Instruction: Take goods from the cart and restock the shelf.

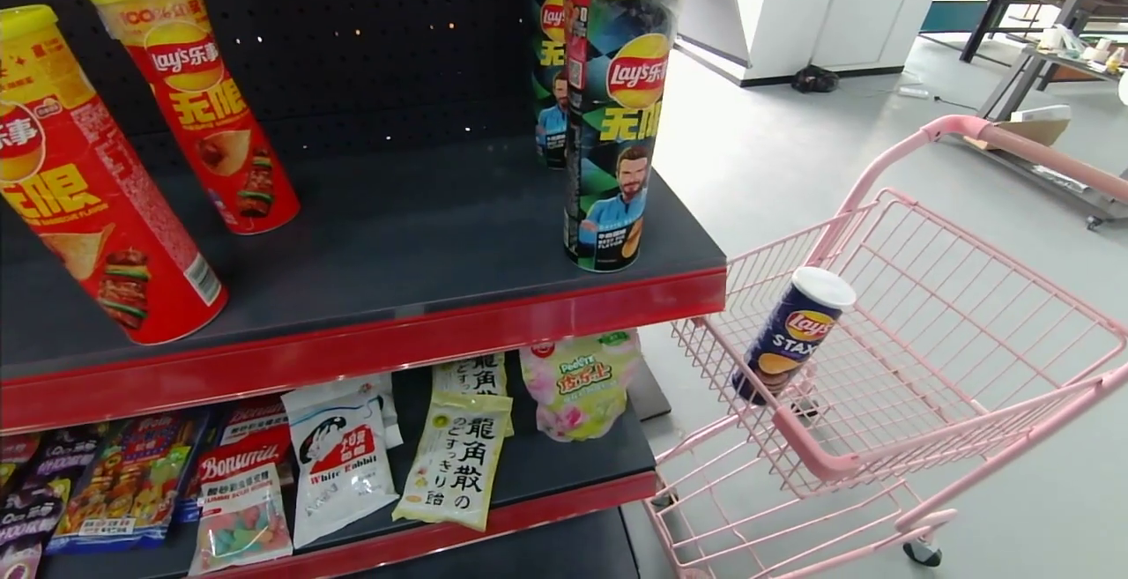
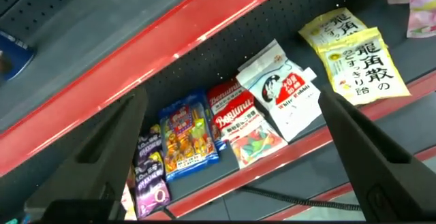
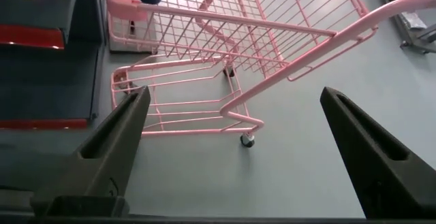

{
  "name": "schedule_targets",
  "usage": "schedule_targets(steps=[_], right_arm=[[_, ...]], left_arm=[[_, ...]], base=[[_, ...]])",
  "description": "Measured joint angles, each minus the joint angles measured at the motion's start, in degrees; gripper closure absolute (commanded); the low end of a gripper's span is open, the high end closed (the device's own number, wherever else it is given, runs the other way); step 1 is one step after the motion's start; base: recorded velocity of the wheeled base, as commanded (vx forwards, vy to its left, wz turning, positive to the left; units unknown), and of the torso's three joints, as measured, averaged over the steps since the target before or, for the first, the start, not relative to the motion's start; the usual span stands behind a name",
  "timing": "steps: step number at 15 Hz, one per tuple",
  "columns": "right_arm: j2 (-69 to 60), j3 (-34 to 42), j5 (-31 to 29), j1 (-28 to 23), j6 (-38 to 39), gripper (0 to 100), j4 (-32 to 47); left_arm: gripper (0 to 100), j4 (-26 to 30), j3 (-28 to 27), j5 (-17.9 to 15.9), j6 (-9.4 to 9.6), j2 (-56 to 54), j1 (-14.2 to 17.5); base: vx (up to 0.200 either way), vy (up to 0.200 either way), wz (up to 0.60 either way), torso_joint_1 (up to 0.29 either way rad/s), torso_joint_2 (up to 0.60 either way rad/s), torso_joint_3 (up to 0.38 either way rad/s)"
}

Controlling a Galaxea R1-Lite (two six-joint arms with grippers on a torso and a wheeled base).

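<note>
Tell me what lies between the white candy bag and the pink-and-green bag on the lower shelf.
Two yellow packets, one partly overlapping the other, lie between them; the head view shows this.

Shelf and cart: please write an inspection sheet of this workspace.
Surface: dark shelf board with red edge, bare in the middle.
Job's things: dark blue chip can with white lid leans inside pink wire cart.
Clutter: red chip cans, green-black chip cans above; flat snack bags below.
Grippers: left gripper open, facing snack bags; right gripper open, beside cart.
Cables: thin dark cord, it seems, under lower shelf.
Surroundings: grey floor, white wall.
</note>
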Motion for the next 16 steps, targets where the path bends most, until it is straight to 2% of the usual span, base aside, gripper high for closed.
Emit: schedule_targets(steps=[5,9,13,15,16], right_arm=[[-0.3,0.2,0.0,-0.1,-0.1,0,-0.2],[-0.3,0.1,0.0,0.1,-0.1,0,-0.2],[0.7,0.1,0.3,0.2,0.5,0,-1.5],[3.5,-0.1,1.9,0.7,2.4,0,-7.2],[6.1,-0.6,2.6,1.1,4.4,0,-10.6]], left_arm=[[0,-0.1,-0.1,0.0,0.02,-0.1,-0.1],[0,-0.2,-0.4,0.0,0.32,0.0,0.0],[0,-0.2,-1.0,-0.8,2.00,-0.7,-0.3],[0,-0.2,-1.0,-4.5,3.15,-1.9,-0.6],[0,-0.2,-1.0,-7.3,2.67,-2.4,-0.5]], base=[[0.000,0.000,-0.60,-0.008,0.03,0.022],[0.000,0.000,0.00,0.000,0.00,0.000],[0.000,0.000,0.00,0.000,0.00,0.000],[0.000,0.000,0.00,0.000,0.00,0.000],[0.000,0.000,0.00,0.000,0.00,0.000]])
